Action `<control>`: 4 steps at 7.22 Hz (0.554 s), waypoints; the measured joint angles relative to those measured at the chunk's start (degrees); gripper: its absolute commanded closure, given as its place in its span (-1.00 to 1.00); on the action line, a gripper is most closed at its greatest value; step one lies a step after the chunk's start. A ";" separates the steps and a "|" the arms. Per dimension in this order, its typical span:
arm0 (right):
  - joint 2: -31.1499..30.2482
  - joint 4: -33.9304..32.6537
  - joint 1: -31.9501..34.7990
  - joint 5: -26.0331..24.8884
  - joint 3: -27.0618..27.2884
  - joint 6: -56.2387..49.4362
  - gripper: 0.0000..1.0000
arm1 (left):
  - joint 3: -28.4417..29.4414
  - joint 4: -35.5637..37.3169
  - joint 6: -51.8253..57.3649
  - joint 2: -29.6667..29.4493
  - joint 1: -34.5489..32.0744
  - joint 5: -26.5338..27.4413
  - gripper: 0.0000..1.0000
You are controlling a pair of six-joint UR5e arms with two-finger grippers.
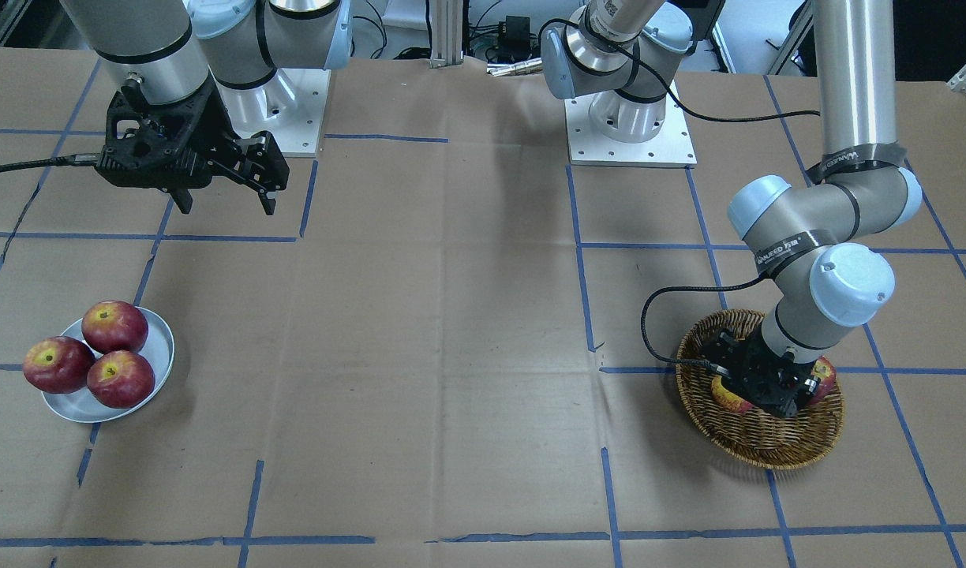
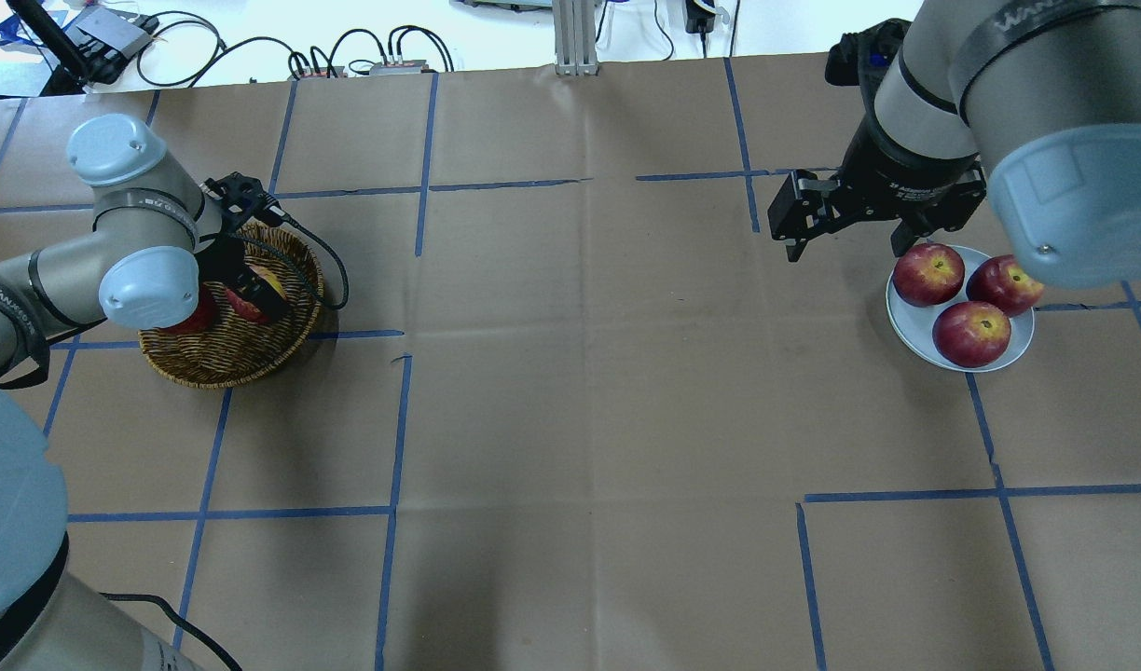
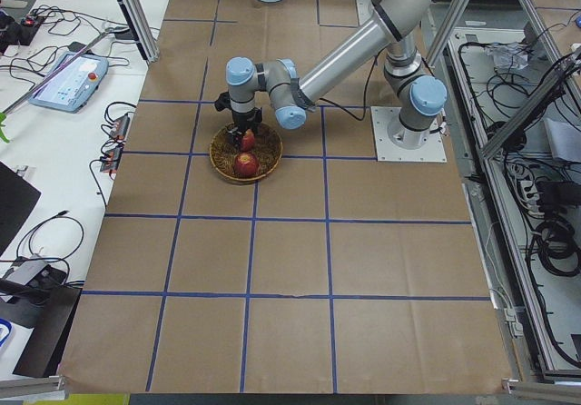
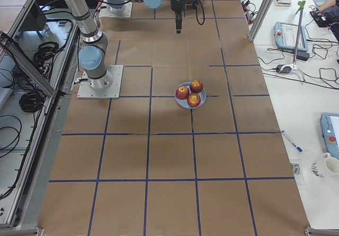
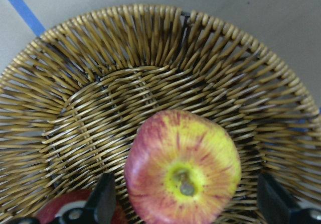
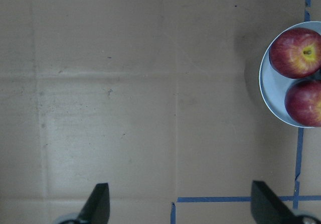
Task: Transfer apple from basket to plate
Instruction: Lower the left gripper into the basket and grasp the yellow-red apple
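The yellow, red-streaked apple (image 5: 183, 169) lies stem up in the wicker basket (image 5: 150, 83). My left gripper (image 5: 186, 206) is down in the basket (image 2: 226, 359), open, with its fingers (image 5: 103, 204) on either side of the apple and apart from it. In the front view the gripper (image 1: 767, 390) covers most of the apple (image 1: 728, 398). The pale plate (image 2: 915, 321) holds three dark red apples (image 2: 971, 333). My right gripper (image 2: 845, 252) hangs open and empty above the table just beside the plate (image 6: 268, 88).
A dark red apple (image 5: 60, 209) also lies in the basket, next to my left gripper's finger. The left arm's cable (image 1: 657, 315) loops over the table beside the basket (image 1: 759, 442). Brown paper with blue tape lines covers the table.
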 measured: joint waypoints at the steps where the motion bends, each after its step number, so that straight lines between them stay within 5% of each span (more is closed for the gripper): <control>1: 0.00 0.00 0.00 0.00 0.00 0.00 -1.00 | 0.01 0.41 -0.03 -0.51 -0.03 -0.22 -0.18; 2: 0.00 0.00 0.00 0.01 -0.02 0.00 -1.00 | 0.05 0.56 -0.19 -0.66 -0.03 -0.47 0.00; 4: 0.00 0.00 0.00 -0.02 -0.02 0.00 -1.00 | 0.14 0.62 -0.67 -0.12 -0.25 -0.66 0.02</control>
